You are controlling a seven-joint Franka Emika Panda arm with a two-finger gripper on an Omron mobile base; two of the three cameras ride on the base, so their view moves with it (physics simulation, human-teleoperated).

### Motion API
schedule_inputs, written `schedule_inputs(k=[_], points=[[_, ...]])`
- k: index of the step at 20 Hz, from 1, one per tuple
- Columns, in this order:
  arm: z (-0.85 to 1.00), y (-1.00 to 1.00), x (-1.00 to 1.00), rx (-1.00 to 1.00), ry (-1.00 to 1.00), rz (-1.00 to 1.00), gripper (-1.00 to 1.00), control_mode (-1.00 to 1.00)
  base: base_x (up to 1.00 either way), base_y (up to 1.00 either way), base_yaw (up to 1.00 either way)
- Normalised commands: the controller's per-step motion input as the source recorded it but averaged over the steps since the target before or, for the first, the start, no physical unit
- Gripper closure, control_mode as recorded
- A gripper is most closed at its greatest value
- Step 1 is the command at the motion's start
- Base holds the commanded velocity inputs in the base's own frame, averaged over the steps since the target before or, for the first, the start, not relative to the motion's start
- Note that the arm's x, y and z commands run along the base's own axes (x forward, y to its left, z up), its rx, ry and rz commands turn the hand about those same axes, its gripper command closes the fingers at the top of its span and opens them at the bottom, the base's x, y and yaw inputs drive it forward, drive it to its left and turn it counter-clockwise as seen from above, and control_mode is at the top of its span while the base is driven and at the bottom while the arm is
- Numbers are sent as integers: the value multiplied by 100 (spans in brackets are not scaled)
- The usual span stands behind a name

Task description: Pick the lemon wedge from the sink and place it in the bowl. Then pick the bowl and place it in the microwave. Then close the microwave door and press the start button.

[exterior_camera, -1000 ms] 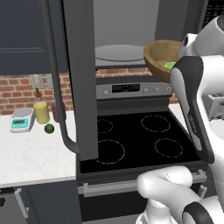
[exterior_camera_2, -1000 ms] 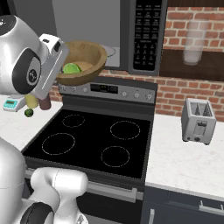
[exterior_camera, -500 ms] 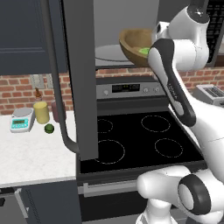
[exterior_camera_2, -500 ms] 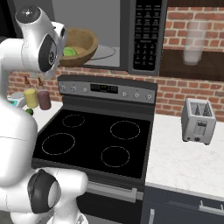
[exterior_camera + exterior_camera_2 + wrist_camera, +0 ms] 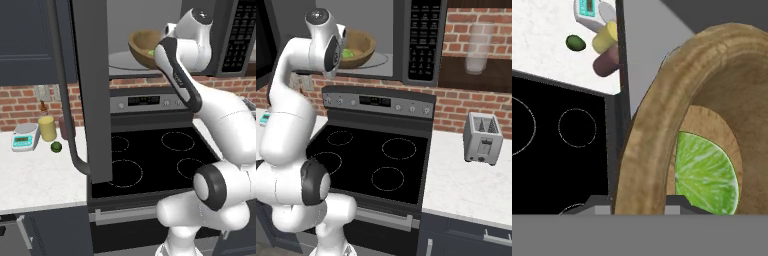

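Swung leftward since a second ago, the bowl point(image 5: 144, 48) with lemon wedge point(image 5: 704, 172) enters the microwave point(image 5: 406, 30), rim pinched in the claw point(image 5: 639, 202).

wooden bowl point(image 5: 142, 47) inside open microwave point(image 5: 150, 35), door point(image 5: 90, 90) swung out

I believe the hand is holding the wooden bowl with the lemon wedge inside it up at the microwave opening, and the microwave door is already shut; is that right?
Not quite. The hand does grip the bowl by its rim at the microwave opening, with the lemon wedge inside, but the microwave door stands wide open, as the left base view shows.
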Motion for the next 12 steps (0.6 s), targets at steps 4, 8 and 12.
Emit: schedule_inputs(k=[4, 8, 12], points=[[0, 0, 100, -5, 8, 0, 100, -100, 0, 0, 0], [0, 0, 100, -6, 5, 0, 100, -100, 0, 0, 0], [0, 0, 86, -6, 0, 0, -100, -100, 0, 0, 0]])
